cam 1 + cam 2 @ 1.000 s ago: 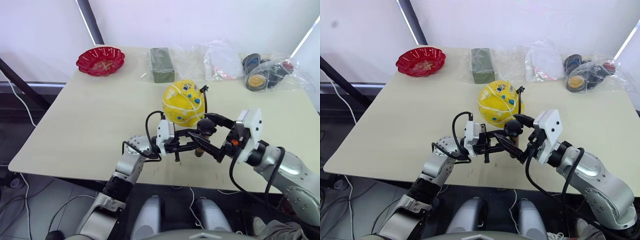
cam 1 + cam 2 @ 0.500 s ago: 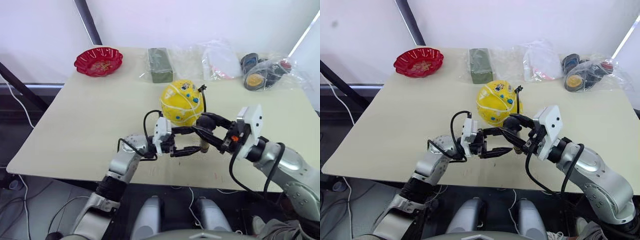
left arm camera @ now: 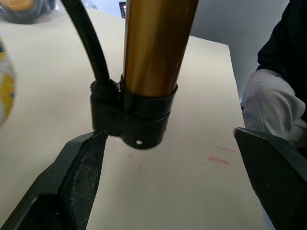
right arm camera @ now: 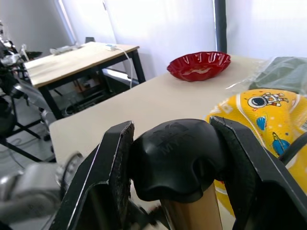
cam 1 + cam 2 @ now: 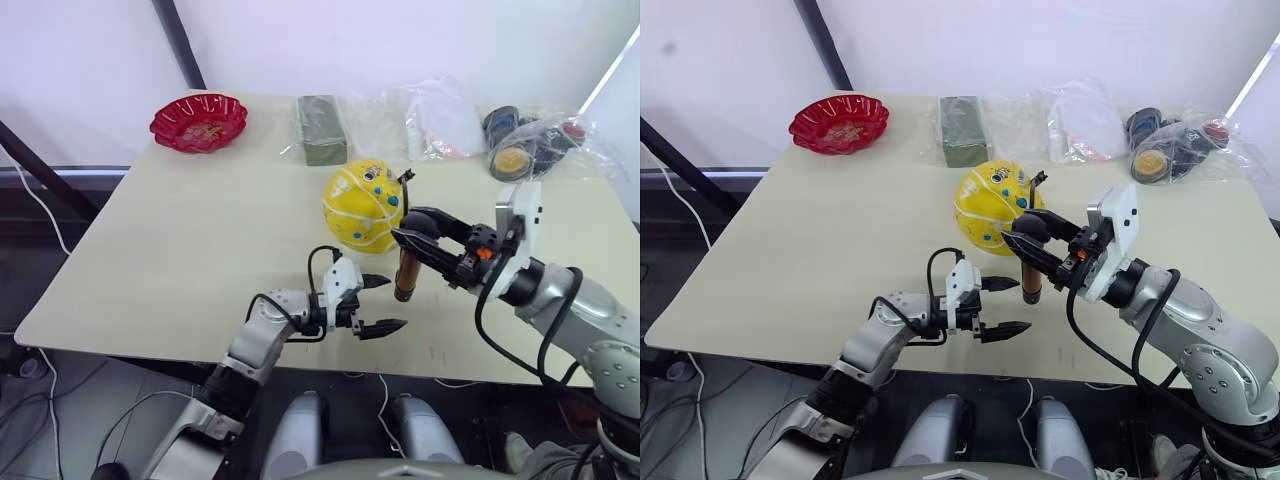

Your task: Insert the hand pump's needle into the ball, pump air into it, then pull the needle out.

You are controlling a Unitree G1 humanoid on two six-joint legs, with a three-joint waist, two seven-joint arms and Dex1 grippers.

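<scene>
At the far left corner of the table (image 5: 150, 250) sat a red scalloped bowl (image 5: 199, 121), and beside it, further along the back edge, a dark green wrapped block (image 5: 322, 129). Nearer the front edge the left gripper (image 5: 375, 303) hung low with its two black fingers spread wide and nothing between them; from its wrist, the pump's black bottom cap (image 3: 136, 120) floated just ahead of that gap, clear of both pads.

The ball (image 5: 364, 207), yellow with little astronaut prints, rested on the tabletop near the middle. Just right of it the hand pump (image 5: 406, 272) hung upright above the table, its gold-bronze cylinder pointing down. The right gripper (image 5: 418, 234) was clamped on the black T-handle (image 4: 177, 155), one finger on each side. The thin black hose (image 5: 409, 195) curved up beside the ball; whether the needle sat in the valve I could not make out.

The pump looked light and rigid, but its polished barrel seemed likely to slip, so the bottom cap would be the safer hold for the free hand. The ball looked soft and apt to roll. Bagged odds and ends (image 5: 530, 145) lay at the far right.
</scene>
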